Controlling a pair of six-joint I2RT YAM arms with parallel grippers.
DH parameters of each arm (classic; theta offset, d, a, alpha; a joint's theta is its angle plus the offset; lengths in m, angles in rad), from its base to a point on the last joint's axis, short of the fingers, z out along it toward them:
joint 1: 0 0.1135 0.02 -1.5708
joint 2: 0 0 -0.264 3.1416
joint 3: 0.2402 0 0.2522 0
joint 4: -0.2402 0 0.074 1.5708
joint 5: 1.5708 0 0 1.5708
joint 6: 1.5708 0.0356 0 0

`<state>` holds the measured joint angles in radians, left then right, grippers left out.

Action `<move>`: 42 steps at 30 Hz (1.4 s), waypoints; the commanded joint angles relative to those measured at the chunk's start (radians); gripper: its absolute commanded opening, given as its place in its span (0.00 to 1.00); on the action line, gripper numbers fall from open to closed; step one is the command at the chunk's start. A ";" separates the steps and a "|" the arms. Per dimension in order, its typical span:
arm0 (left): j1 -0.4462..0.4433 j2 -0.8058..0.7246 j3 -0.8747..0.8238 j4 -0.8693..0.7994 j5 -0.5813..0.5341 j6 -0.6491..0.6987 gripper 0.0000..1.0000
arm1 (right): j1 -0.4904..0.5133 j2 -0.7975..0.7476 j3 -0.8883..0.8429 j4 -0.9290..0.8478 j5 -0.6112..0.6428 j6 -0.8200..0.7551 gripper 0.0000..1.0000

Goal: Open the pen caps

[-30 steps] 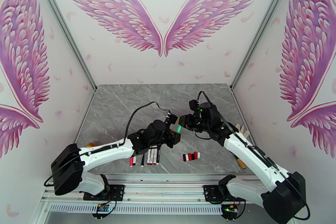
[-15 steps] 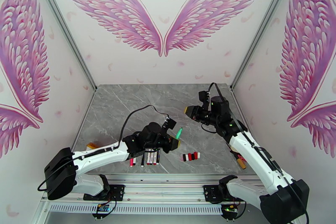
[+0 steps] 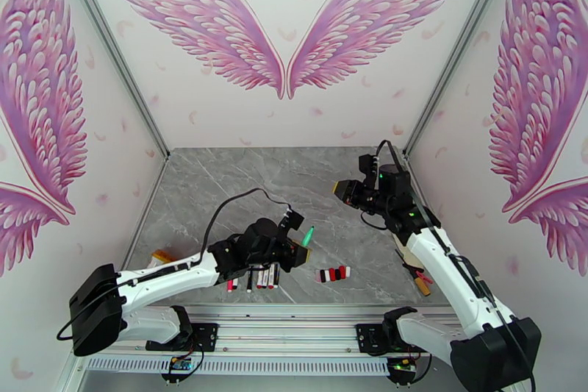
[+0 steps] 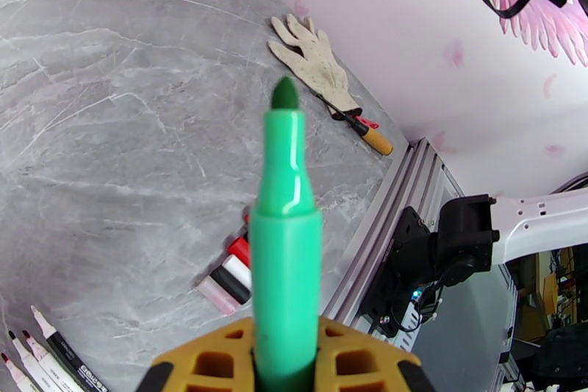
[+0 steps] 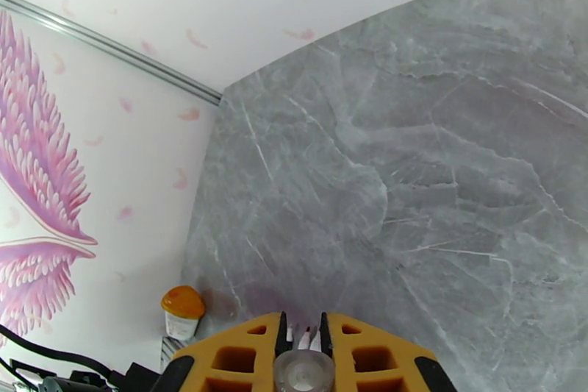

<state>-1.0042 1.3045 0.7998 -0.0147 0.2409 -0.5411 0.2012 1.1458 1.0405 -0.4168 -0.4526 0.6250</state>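
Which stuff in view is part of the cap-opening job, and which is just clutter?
Job:
- green marker, in the left claw
- small cap, in the right claw
- row of uncapped markers
- row of loose caps

Clutter:
- white glove
- orange-handled screwdriver
- orange-lidded jar
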 commanded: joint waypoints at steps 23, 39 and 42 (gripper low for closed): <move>0.091 -0.201 -0.128 -0.018 0.005 0.016 0.05 | -0.040 -0.122 -0.179 -0.373 0.267 -0.201 0.09; 0.134 -0.254 -0.160 -0.010 -0.023 0.039 0.05 | 0.005 0.013 -0.276 -0.488 0.356 -0.122 0.12; 0.138 -0.249 -0.163 -0.004 -0.020 0.037 0.05 | 0.039 0.036 -0.299 -0.489 0.388 -0.090 0.12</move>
<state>-0.8730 1.0721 0.6537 -0.0284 0.2321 -0.5224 0.2142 1.1664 0.7643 -0.8730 -0.1230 0.4866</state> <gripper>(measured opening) 0.189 0.187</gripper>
